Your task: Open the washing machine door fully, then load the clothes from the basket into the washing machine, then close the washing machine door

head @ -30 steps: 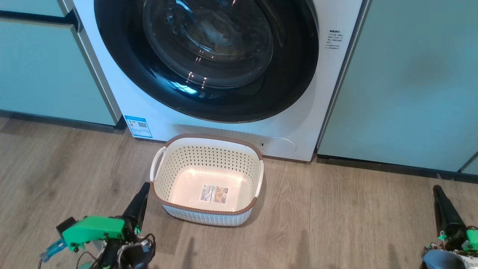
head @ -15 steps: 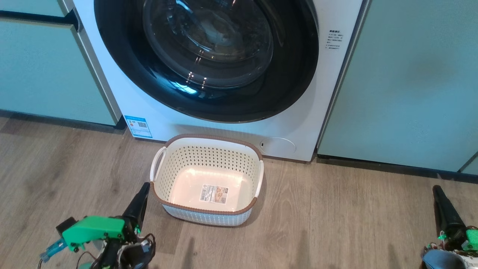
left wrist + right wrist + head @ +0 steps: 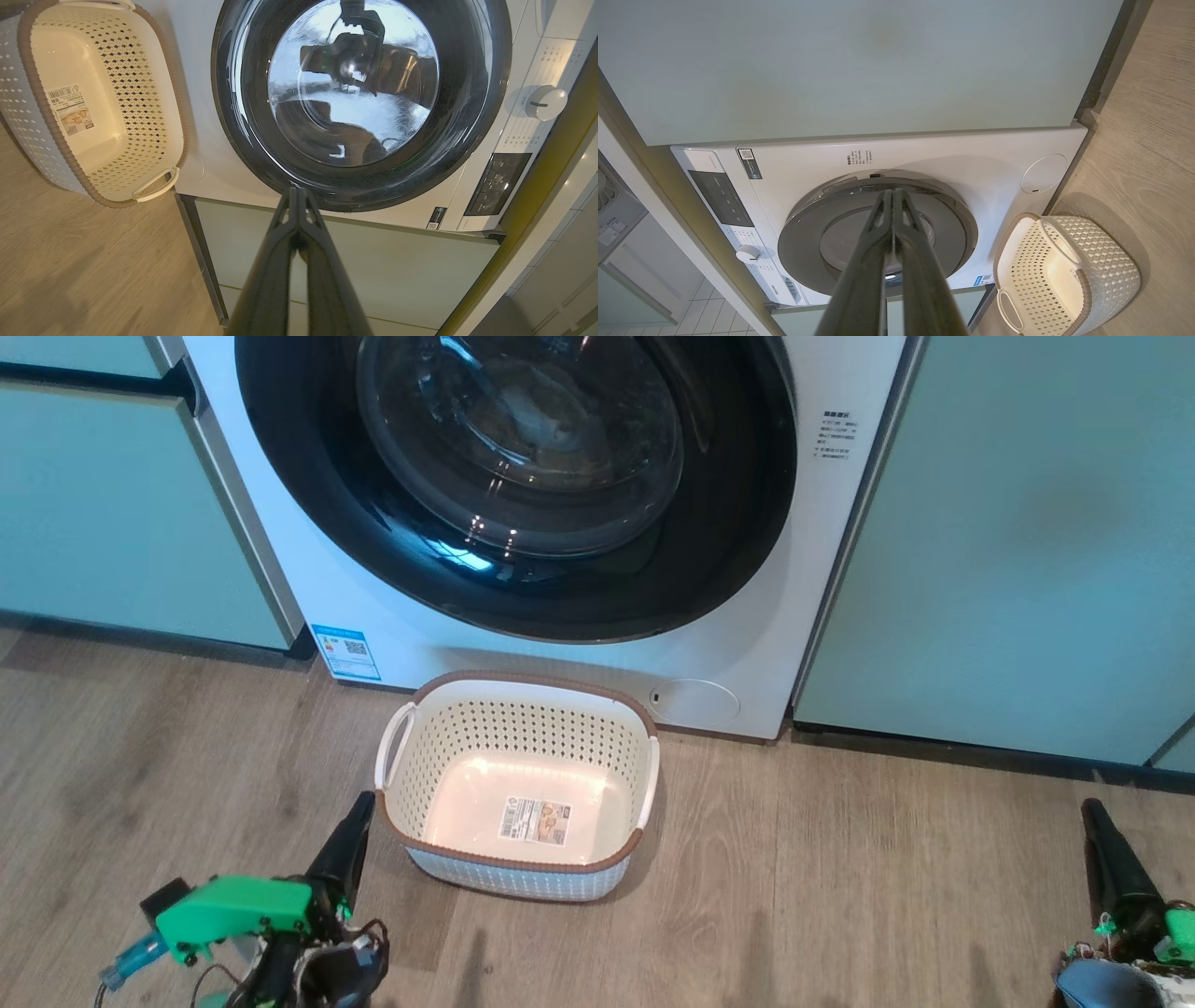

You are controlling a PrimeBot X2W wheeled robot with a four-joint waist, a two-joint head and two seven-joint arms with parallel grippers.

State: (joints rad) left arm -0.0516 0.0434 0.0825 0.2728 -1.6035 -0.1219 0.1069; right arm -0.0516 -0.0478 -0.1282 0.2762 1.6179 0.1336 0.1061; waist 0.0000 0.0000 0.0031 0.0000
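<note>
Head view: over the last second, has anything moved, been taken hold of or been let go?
Nothing visibly changed. The washing machine door stays slightly ajar and the basket stays empty on the floor in front of it. The left gripper and right gripper stay low, fingers closed together and holding nothing.

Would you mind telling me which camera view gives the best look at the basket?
The head view: the basket sits whole near mid-frame, its empty inside and bottom sticker plain. The left wrist view clips the basket at its upper left corner; the right wrist view cuts it off at the lower right.
</note>
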